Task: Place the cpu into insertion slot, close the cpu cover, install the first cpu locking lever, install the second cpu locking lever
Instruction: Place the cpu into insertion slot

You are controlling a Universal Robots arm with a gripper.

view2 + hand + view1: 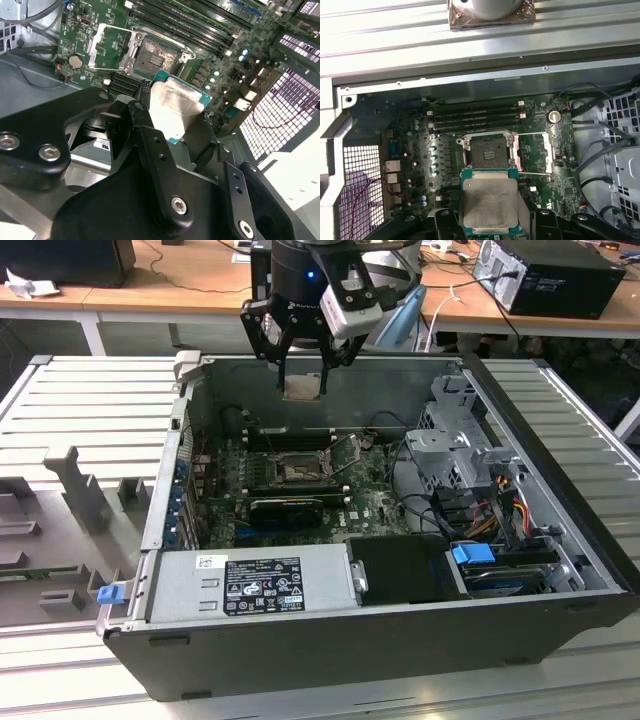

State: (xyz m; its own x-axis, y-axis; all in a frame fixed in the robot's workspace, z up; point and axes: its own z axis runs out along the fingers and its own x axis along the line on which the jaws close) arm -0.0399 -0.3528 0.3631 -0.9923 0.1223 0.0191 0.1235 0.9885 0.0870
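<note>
My gripper [302, 380] hangs above the open computer case, shut on the cpu [302, 388], which I hold flat over the case's rear part. In both wrist views the cpu [489, 200] [174, 102] shows its dull grey top face and green rim between the black fingers [145, 125]. The insertion slot [487, 150] [154, 54] [297, 470] lies bare on the green motherboard, well below the chip and offset from it. The cpu cover [534, 151] [107, 44] is swung open beside the slot. A thin wire lever [535, 134] runs along the cover's edge.
Long black memory slots [475, 120] run just past the socket. A black card [285, 508] lies in front of it, then the power supply box [255, 585]. A drive cage with cables [455, 455] fills the exterior view's right. A round metal part [490, 10] rests behind the case.
</note>
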